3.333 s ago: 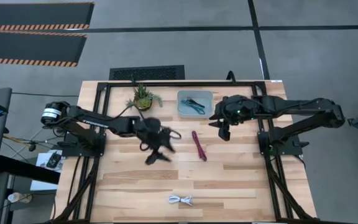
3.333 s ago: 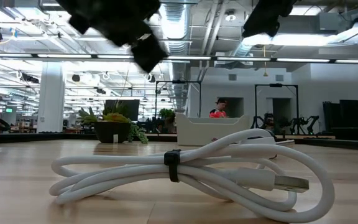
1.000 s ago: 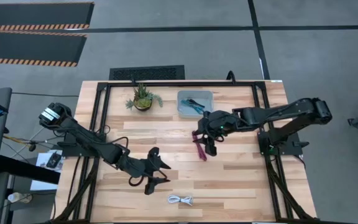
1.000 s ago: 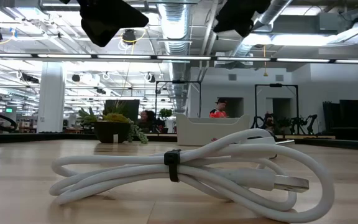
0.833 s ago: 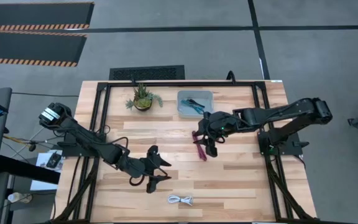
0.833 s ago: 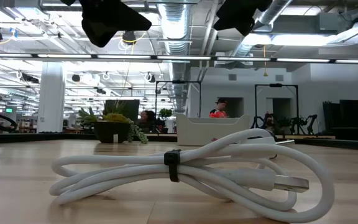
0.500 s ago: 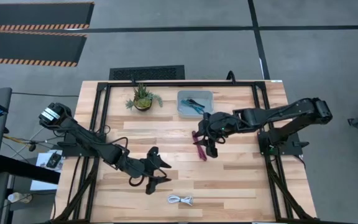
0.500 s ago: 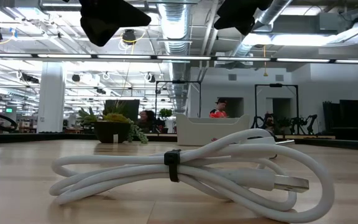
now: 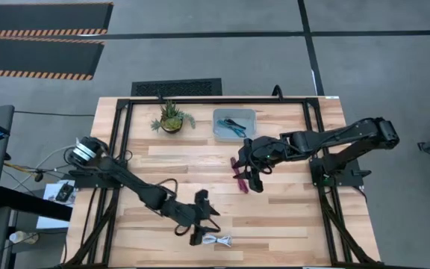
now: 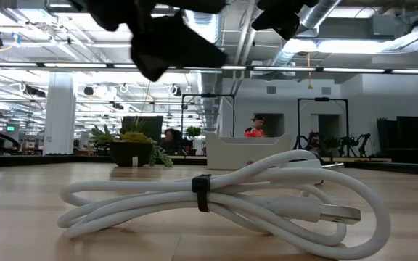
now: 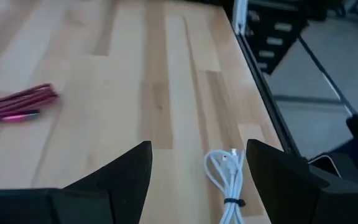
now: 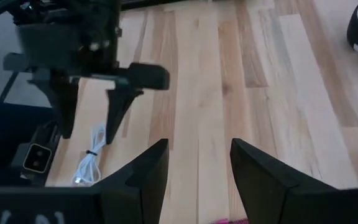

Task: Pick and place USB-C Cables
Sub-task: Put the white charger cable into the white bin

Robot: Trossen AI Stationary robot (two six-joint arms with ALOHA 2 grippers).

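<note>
Pale wooden table [image 9: 290, 217] fills mid-frame in the high view. Low in the frame, the left claw [image 9: 200, 232] hangs spread and empty beside the white cable [image 9: 217, 240], apparently lining up a pick. At centre, the right claw [image 9: 254, 179] stands parted, empty, by the maroon cable [image 9: 238, 174]. Teal and black cables [image 9: 234, 125] already lie in the tray [image 9: 250, 114] (upper centre).

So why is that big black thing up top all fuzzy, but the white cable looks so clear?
Low view: the white cable lies close to the camera and in focus, while the left pincer overhead is a smeared dark shape, probably motion blur. Left wrist view: that pincer's own fingers look crisp.
</note>
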